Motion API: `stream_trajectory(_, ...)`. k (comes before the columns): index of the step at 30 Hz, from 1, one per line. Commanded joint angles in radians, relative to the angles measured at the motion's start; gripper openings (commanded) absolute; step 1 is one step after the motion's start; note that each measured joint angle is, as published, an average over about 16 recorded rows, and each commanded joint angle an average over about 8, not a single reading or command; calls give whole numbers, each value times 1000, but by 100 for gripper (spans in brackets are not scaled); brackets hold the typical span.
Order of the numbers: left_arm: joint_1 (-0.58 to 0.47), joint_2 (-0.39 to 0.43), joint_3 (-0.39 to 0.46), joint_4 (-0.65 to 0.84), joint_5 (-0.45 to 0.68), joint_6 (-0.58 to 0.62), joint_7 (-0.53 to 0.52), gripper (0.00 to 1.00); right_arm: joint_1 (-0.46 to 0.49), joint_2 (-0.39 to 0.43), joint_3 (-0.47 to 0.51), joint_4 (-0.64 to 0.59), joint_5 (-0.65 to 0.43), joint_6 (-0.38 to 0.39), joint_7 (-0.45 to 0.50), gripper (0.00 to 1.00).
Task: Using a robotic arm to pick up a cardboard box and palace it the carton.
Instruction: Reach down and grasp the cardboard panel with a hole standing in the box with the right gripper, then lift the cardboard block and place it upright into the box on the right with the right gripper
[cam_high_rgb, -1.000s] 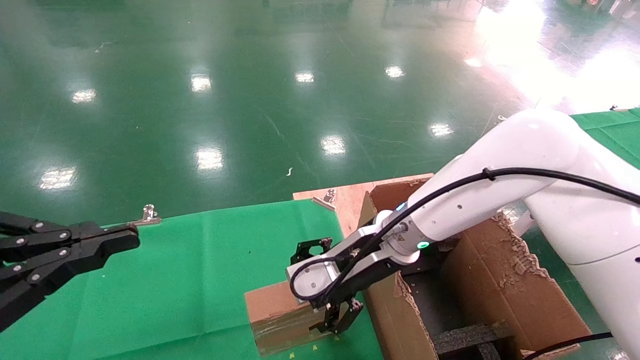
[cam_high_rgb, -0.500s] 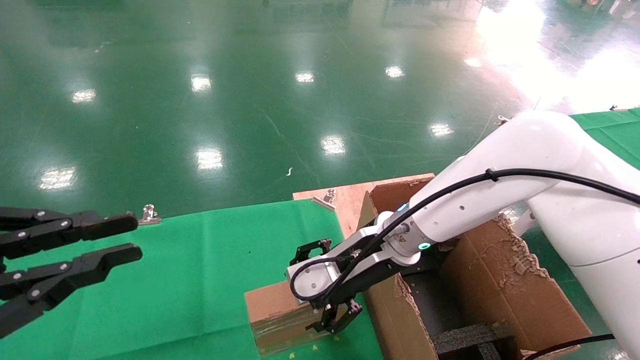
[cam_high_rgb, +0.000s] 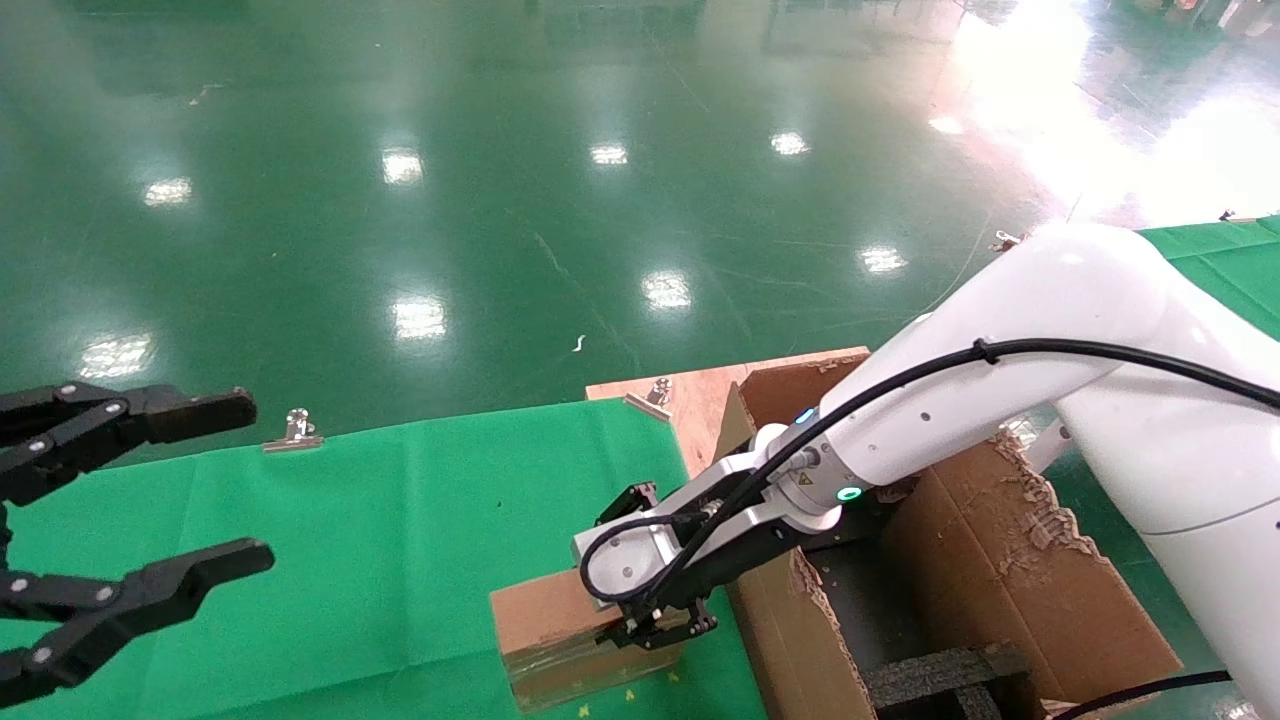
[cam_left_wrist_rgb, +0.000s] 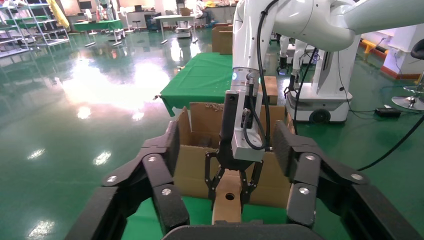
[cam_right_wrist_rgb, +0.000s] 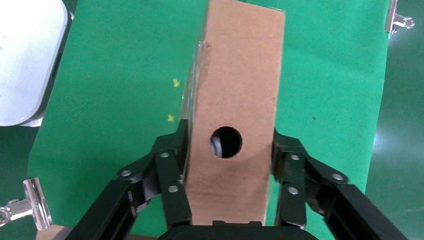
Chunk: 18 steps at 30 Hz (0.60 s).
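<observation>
The small brown cardboard box (cam_high_rgb: 548, 620) with shiny tape lies on the green cloth, right beside the carton (cam_high_rgb: 1000, 570). My right gripper (cam_high_rgb: 655, 625), on the white robotic arm (cam_high_rgb: 1000, 380), is down over the box's end nearest the carton. In the right wrist view its fingers (cam_right_wrist_rgb: 172, 170) flank both sides of the box (cam_right_wrist_rgb: 235, 80), by the round hole. My left gripper (cam_high_rgb: 245, 480) hovers half open and empty at the far left. Its wrist view shows the box (cam_left_wrist_rgb: 227, 205), the right gripper (cam_left_wrist_rgb: 232, 172) and the carton (cam_left_wrist_rgb: 192, 165).
Black foam blocks (cam_high_rgb: 940, 675) sit inside the carton, whose flaps are ragged. A wooden board (cam_high_rgb: 690, 400) lies behind the carton. Metal binder clips (cam_high_rgb: 292, 432) (cam_high_rgb: 655, 392) hold the cloth at the table's far edge. Shiny green floor lies beyond.
My right gripper's fingers have closed in on the cardboard box. My left gripper has opened from shut to half open.
</observation>
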Motion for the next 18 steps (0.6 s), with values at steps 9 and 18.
stream_trajectory(9,0,0,0,0,0,0,0,100,-1,1,1,0,1,1,1,0)
stream_trajectory(18,0,0,0,0,0,0,0,100,49,13,12,-16,15,-13,-8,0)
